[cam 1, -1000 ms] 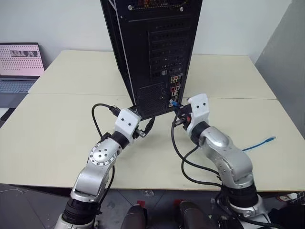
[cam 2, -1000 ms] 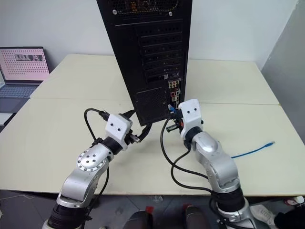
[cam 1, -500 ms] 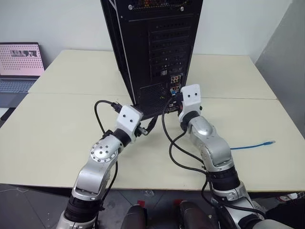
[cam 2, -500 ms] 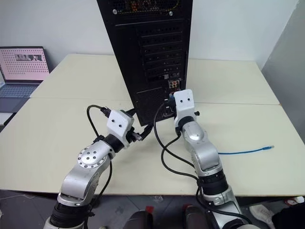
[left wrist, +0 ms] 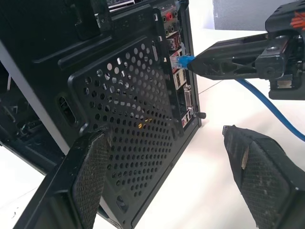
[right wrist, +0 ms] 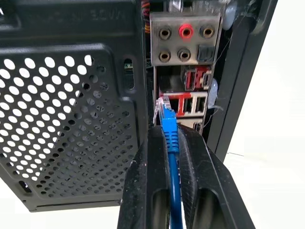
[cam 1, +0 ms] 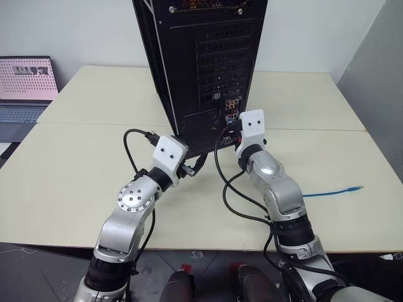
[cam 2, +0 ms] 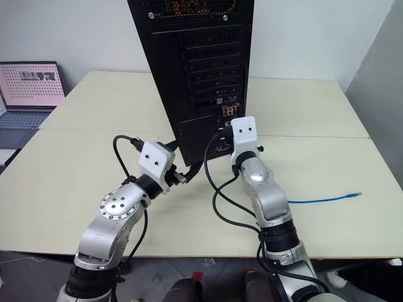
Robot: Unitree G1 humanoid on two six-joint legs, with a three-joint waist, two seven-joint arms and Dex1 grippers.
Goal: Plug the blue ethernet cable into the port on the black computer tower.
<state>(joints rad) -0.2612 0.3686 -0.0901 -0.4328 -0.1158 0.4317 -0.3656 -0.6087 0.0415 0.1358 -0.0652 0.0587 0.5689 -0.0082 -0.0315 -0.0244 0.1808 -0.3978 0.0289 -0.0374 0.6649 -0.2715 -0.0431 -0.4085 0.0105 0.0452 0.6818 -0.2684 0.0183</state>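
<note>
A black computer tower point(cam 1: 201, 69) stands upright on a pale table point(cam 1: 75, 182), its rear panel facing the robot. The right gripper point(right wrist: 172, 143) is clamped narrowly on the blue cable point(right wrist: 171, 157) just behind its clear plug point(right wrist: 163, 107), which is held level against the cluster of sockets beside the perforated grille point(right wrist: 62, 129); whether the plug is already seated in the port point(right wrist: 167, 104) cannot be told. The rest of the cable trails across the table to the robot's right, its far plug point(cam 1: 359, 187) lying loose on the surface. The left gripper point(left wrist: 171, 176) hovers with its fingers point(left wrist: 90, 167) spread wide, empty, before the tower's lower grille. A laptop point(cam 1: 25, 85) with a pink screen sits at the far left.
</note>
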